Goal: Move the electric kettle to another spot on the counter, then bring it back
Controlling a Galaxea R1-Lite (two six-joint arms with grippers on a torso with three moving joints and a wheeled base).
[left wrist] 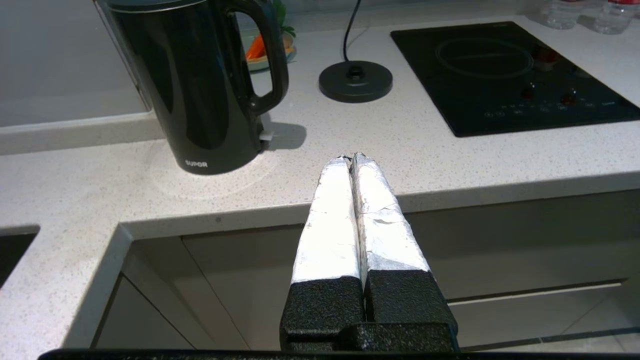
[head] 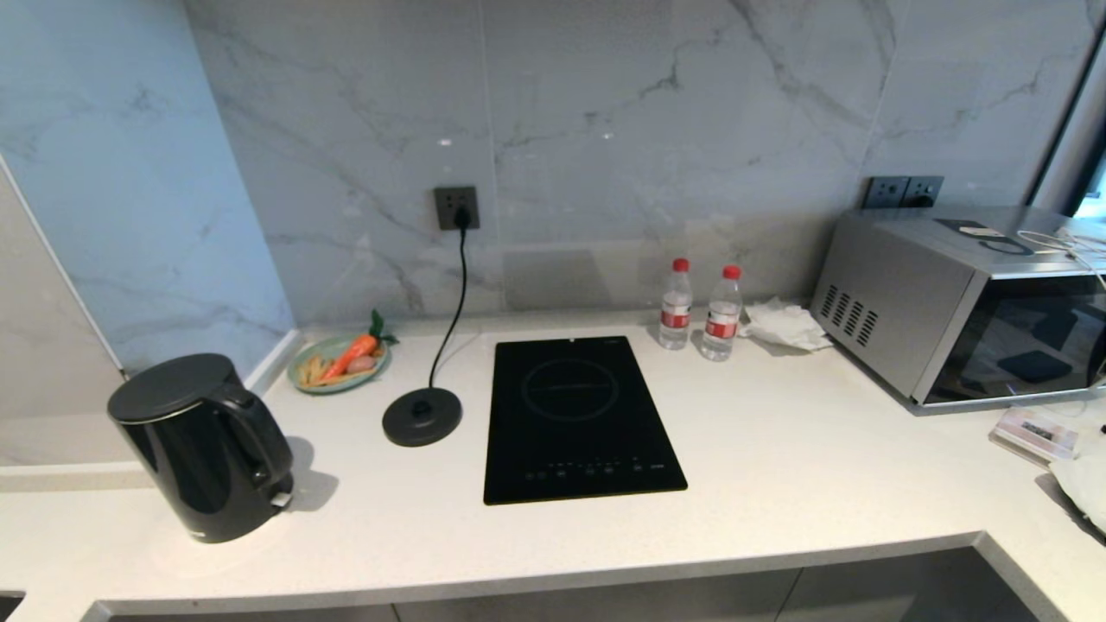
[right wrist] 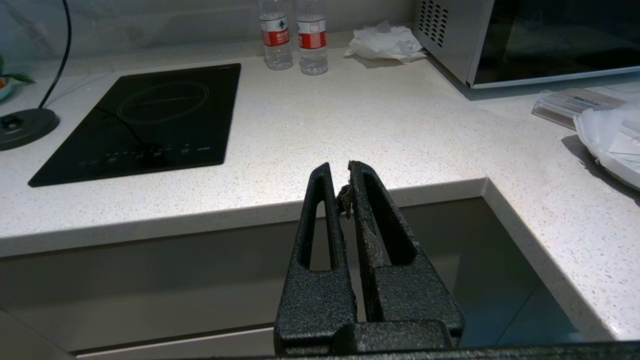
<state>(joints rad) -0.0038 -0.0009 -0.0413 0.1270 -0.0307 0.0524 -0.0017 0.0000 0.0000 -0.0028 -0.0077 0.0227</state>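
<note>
The electric kettle [head: 200, 447] stands off its base disc [head: 422, 416] on the counter [head: 778, 458], ungrasped; both the left gripper [left wrist: 352, 159] and the right gripper [right wrist: 341, 172] hang closed and empty short of the counter edge, so by the look of it either all or none of the task remains.

Head view overlooks counter [head: 778, 466]; both wrist views share hob [left wrist: 500, 75].

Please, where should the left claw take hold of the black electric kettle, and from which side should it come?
Probably the loop handle of the electric kettle. It stands out on the side facing the hob, with an open gap behind it. The left claw, now shut and held off the counter front edge, would have to open and come from that side.
</note>
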